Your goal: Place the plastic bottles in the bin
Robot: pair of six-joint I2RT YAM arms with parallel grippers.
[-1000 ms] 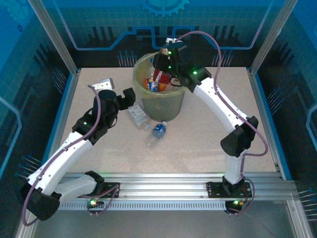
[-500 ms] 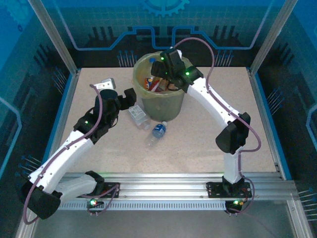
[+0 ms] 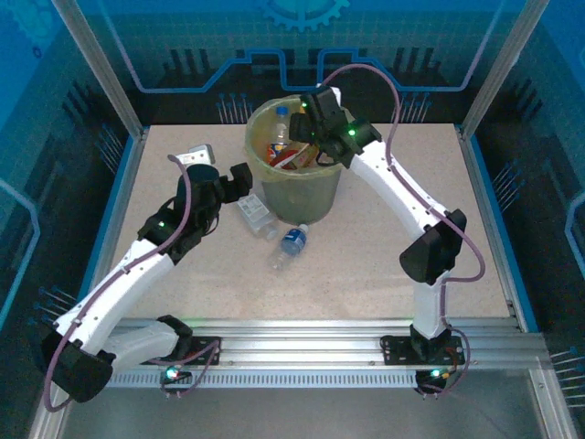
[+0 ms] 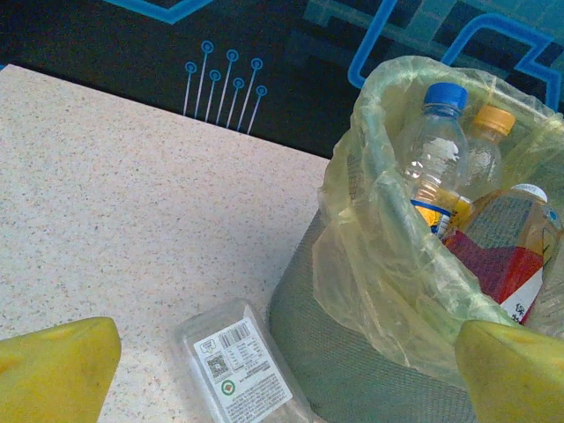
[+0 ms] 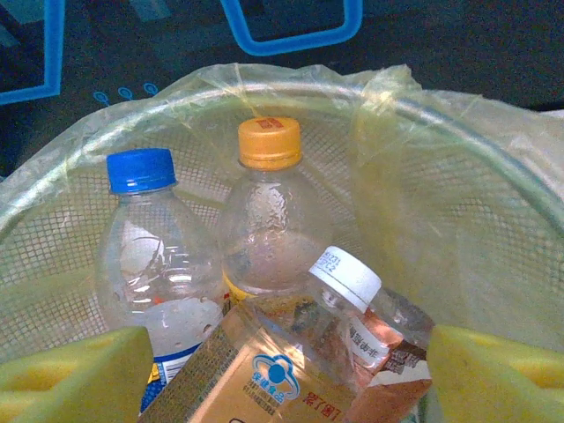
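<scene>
top external view; entries are listed by place relative to the bin (image 3: 297, 197).
- bin: round, olive-green, lined with a yellow-green bag. it is stood upright on the speckled table (image 3: 384, 256).
- inside the bin: several plastic bottles (image 3: 279, 151) are piled.
  - a blue-capped bottle (image 5: 145, 256) and an orange-capped bottle (image 5: 269, 220) are stood side by side against the far wall.
  - a white-capped bottle (image 5: 352, 304) with a red label is leaned in front of them.
  - a tan-labelled bottle (image 5: 256, 374) is laid lowest in the right wrist view.
- near side of the bin, on the table: a blue-labelled bottle (image 3: 291, 243) is laid on its side, apart from the bin wall.
- near-left of the bin: a flat clear bottle (image 3: 255, 212) with a white printed label is laid just beside the bin's base.
- above the bin's mouth: the right gripper (image 5: 286, 374) is hung with its yellow pads (image 5: 75, 374) spread wide. nothing is clasped between them.
- left of the bin: the left gripper (image 3: 239, 178) is held high, close by the bin wall. its jaws are spread wide and nothing is clasped.
</scene>
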